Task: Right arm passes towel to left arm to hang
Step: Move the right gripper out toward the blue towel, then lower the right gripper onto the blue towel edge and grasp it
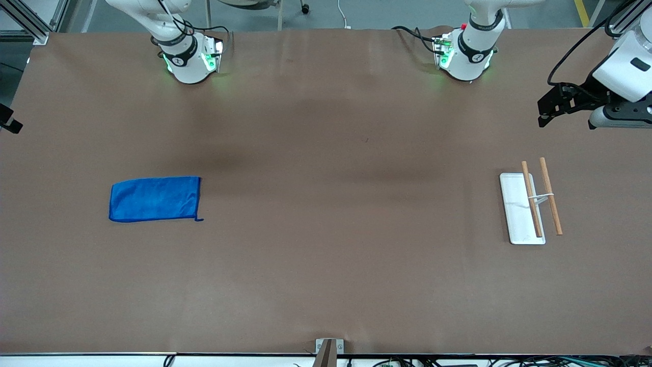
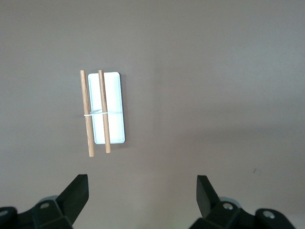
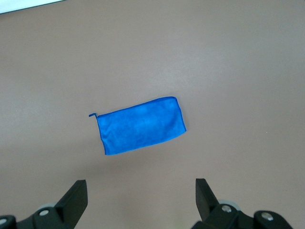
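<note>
I see the towel [image 1: 155,199] lying flat on the brown table [image 1: 326,265], toward the right arm's end, spread out as a rectangle with a short loose thread trailing from one corner. Nothing touches it.

The right gripper [image 3: 141,198] hangs high over the table above the towel, and in its wrist view the two black fingers [image 3: 76,198] stand wide apart with nothing between them. In the front view I only catch a dark bit of that gripper [image 1: 10,122] at the picture's edge. The right arm's base [image 1: 191,56] glows green along the top of the front view.

The left gripper [image 2: 142,195] is up in the air at the left arm's end of the table, over bare table near the white tray [image 1: 519,214]. Its jaws are wide open too and hold nothing. The left arm's base [image 1: 466,53], with its small red knob, also shows green.

The tray lies flat, well apart from the towel. Two wooden rods [image 1: 550,196] run side by side along it, one over the tray and one just off its edge, joined by a thin white band across their middles.
</note>
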Robot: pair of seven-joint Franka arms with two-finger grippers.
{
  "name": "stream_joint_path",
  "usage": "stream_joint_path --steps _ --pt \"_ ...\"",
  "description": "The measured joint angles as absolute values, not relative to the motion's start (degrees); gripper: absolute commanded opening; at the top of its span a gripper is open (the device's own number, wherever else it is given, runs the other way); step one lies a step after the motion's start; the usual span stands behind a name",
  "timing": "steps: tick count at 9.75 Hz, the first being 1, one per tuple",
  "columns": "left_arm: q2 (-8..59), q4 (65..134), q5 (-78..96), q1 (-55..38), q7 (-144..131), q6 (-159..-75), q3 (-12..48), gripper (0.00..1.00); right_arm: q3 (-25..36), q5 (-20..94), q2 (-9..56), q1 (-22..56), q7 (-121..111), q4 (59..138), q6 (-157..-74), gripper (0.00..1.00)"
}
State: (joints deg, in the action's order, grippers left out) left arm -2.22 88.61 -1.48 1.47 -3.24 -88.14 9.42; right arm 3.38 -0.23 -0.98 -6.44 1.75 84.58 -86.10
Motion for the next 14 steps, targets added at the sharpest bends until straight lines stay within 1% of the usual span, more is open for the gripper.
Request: stream_joint_path --steps 6,8,9,12,14 --pt "-2.21 88.59 -1.48 1.57 -3.24 -88.14 9.39 1.00 3.57 -0.23 -0.90 -6.47 1.74 84.60 -85.22 1.00" --pt "-2.20 88.57 -1.48 1.63 -3.22 -88.13 9.38 1.00 3.54 0.00 -0.54 -6.29 -0.61 86.51 -85.41 1.00" --pt "-2.20 88.56 -1.48 1.67 -3.18 -88.13 9.36 1.00 3.45 0.06 -0.10 -5.96 -1.74 90.52 -88.76 1.00" --pt "-2.19 88.52 -1.48 1.68 -3.14 -88.13 9.34 1.00 3.42 0.04 2.86 -5.50 -5.23 107.73 -106.32 1.00" --pt "-2.18 88.51 -1.48 1.69 -3.11 -87.55 9.33 1.00 3.62 0.03 5.31 -5.53 -8.94 116.25 -117.59 1.00"
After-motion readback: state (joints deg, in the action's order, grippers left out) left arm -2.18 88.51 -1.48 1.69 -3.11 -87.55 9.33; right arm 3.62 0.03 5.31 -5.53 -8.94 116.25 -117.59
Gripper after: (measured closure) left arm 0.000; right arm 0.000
